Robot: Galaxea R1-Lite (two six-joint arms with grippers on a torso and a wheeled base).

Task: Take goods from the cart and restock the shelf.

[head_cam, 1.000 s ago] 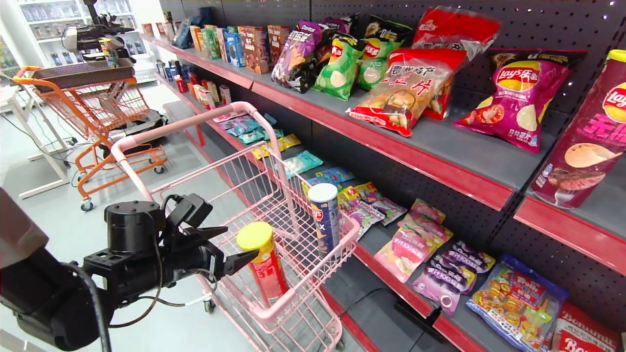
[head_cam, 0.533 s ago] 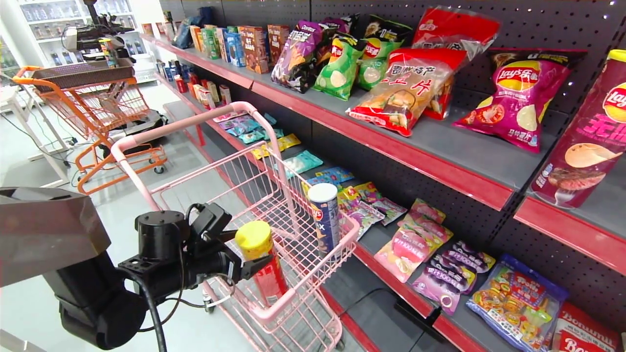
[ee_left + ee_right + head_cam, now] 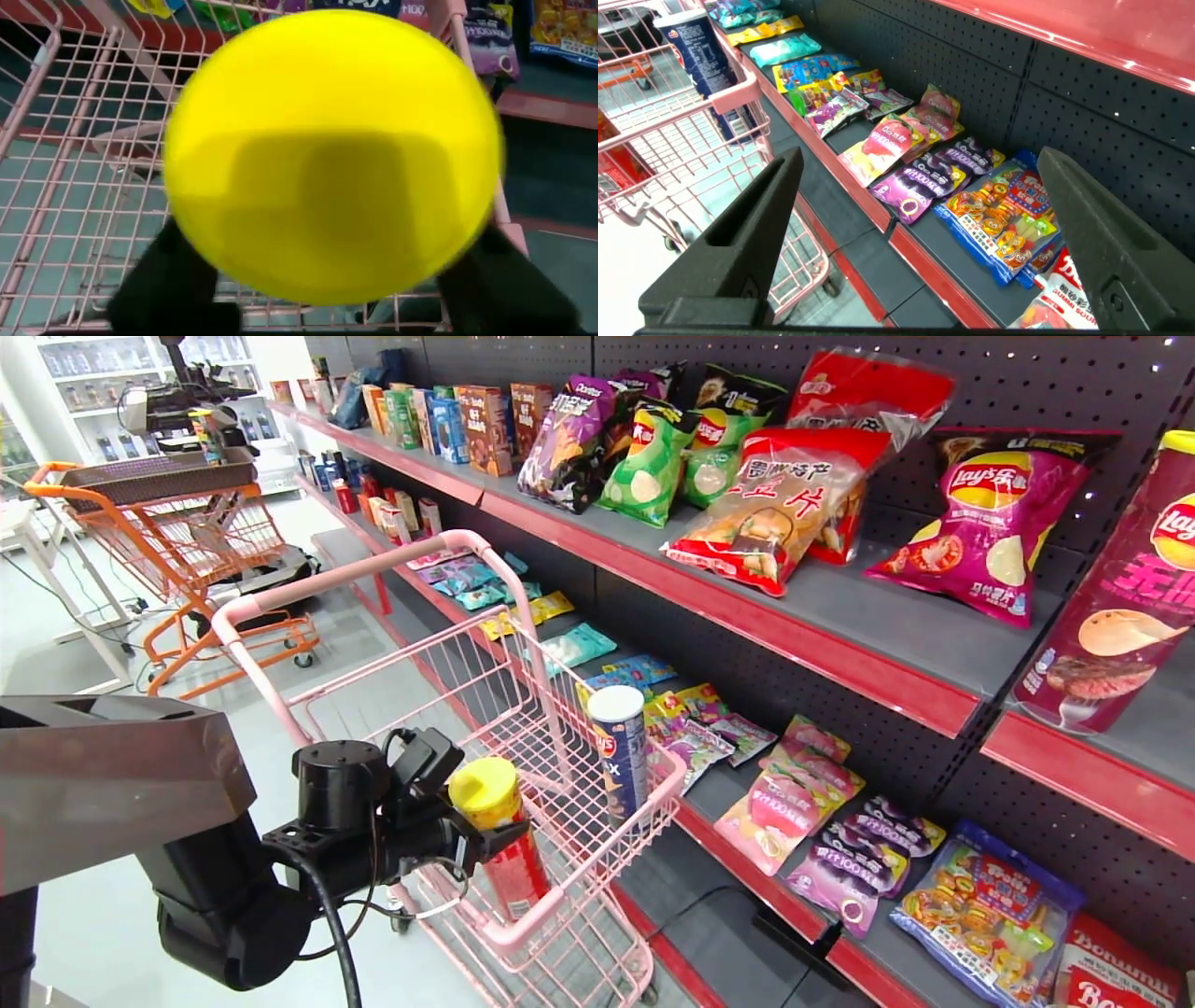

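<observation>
A pink cart [image 3: 597,859] stands beside the shelf [image 3: 840,616]. Two tall cans stand upright in it: a red can [image 3: 515,873] with a yellow lid [image 3: 484,791], and a blue can [image 3: 621,761] nearer the shelf. My left gripper [image 3: 485,835] is at the red can just below its lid, open, with one finger on each side. In the left wrist view the yellow lid [image 3: 332,154] sits between the dark fingers [image 3: 173,285]. My right gripper [image 3: 915,252] hangs open over the lower shelf's candy packets [image 3: 924,168], holding nothing; the blue can [image 3: 701,51] shows beyond it.
Chip bags [image 3: 775,504] lean along the upper shelf, with a tall purple can [image 3: 1120,607] at the far right. Candy packets [image 3: 840,831] lie flat on the lower shelf. An orange cart [image 3: 187,532] stands in the aisle behind, with open floor around it.
My left arm has moved forward toward the cart, bringing its fingers from short of the red can to either side of it. The cans and cart stay where they were.
</observation>
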